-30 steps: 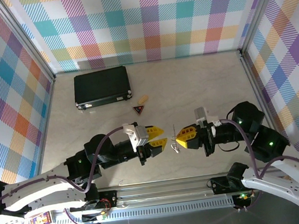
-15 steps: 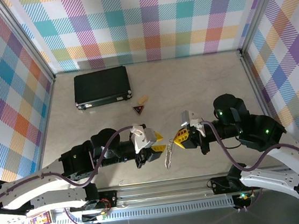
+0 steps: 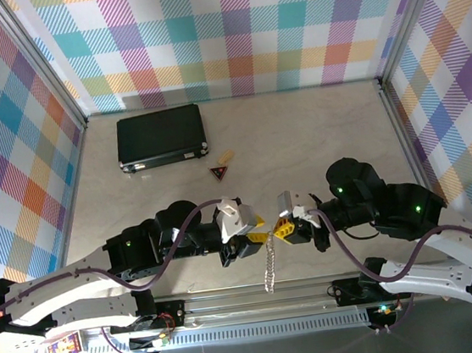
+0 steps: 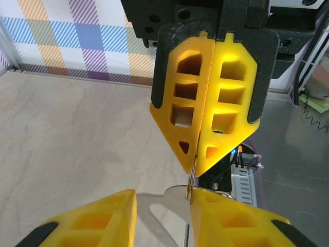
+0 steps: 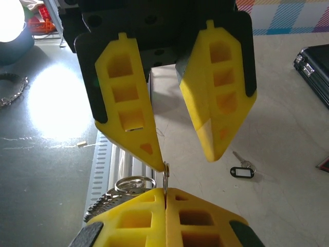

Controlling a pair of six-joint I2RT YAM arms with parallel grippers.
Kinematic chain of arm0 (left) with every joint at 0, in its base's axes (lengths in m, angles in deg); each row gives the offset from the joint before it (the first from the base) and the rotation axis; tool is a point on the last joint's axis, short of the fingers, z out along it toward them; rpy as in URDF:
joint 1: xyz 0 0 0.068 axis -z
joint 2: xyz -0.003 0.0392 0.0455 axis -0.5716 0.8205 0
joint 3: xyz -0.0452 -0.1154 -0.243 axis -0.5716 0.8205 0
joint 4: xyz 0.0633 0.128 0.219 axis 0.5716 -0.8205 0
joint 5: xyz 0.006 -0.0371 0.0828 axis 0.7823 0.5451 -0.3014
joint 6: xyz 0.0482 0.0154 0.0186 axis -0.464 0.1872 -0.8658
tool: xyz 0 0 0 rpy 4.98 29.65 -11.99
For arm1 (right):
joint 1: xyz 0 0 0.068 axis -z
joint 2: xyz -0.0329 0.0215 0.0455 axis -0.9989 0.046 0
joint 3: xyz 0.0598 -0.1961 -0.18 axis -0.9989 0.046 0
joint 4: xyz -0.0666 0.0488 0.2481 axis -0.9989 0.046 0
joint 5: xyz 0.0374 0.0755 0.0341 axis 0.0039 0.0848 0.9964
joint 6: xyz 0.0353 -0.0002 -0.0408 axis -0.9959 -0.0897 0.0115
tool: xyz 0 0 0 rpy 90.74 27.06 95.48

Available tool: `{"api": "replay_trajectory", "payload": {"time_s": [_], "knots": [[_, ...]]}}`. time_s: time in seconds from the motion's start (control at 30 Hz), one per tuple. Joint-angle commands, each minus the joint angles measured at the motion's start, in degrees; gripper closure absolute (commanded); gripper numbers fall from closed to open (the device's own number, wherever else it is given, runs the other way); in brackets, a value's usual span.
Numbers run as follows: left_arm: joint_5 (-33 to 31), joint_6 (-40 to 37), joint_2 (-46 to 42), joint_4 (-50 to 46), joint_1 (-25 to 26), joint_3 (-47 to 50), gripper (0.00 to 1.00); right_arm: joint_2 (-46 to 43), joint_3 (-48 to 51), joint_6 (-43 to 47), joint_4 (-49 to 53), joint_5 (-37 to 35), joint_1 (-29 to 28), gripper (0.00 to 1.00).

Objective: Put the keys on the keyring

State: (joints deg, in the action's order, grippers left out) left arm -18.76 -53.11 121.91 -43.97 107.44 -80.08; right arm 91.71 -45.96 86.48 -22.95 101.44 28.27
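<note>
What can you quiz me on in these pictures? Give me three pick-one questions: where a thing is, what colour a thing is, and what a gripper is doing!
1. Where is the black case?
A. between the two grippers
B. on the table, at the back left
C. on top of the right arm

2. What colour are the gripper fingers?
A. blue
B. green
C. yellow

3. How is the right gripper?
A. shut on the keys
B. wide open over the case
C. shut on a red trinket

Answers:
1. B, the top view shows it lying at the back left.
2. C, both wrist views show yellow fingers.
3. A, its fingers meet on a thin ring of the silver bunch, which dangles below.
</note>
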Motion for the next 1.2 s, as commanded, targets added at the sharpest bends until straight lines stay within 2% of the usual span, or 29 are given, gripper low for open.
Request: {"api": "replay_trajectory", "payload": {"time_s": [0.0,0.1,0.27,0.47,0.53,0.63,0.77,0.8,0.9,0.97,1.03,1.17], "knots": [[1.73,0.11,0.02,1.1,0.16,-1.07,0.68,0.31,-2.13,1.57,-0.12,-1.87,-1.33,1.0],[1.73,0.21,0.01,1.33,0.18,-0.99,0.7,0.62,-2.22,1.84,0.05,-2.99,-2.48,1.0],[1.86,0.11,0.56,1.33,0.13,-1.16,0.78,1.32,-2.64,2.11,0.62,-4.8,-3.91,1.0],[1.64,0.08,1.12,1.19,0.19,-0.81,0.82,1.45,-2.73,2.11,0.0,-5.45,-5.12,1.0],[1.65,0.12,1.06,1.56,0.12,-0.5,0.87,1.54,-2.66,2.11,-0.14,-5.27,-5.48,1.0],[1.69,0.21,0.67,1.63,0.17,-0.07,1.0,1.32,-2.58,1.94,-0.34,-5.18,-5.94,1.0],[1.25,0.63,-1.67,6.68,0.18,1.77,1.0,-0.36,-2.01,0.71,-1.94,-4.02,-6.12,1.0],[1.1,0.85,-2.57,8.11,0.12,2.55,1.0,-1.09,-1.65,-0.13,-3.0,-3.63,-6.14,0.96],[1.01,1.8,-5.42,13.39,0.12,5.42,1.0,-4.16,0.8,-3.49,-7.57,-4.02,-6.17,0.69],[2.04,2.37,-7.41,16.91,0.11,7.51,1.0,-7.08,3.61,-6.17,-11.89,-5.27,-6.13,0.56],[3.42,2.97,-8.89,20.84,0.15,9.37,1.0,-9.39,6.37,-8.61,-16.01,-5.79,-6.14,0.51],[6.17,3.8,-9.29,25.59,0.12,10.85,1.0,-11.02,9.09,-12.13,-21.63,-5.76,-6.12,0.51]]}}
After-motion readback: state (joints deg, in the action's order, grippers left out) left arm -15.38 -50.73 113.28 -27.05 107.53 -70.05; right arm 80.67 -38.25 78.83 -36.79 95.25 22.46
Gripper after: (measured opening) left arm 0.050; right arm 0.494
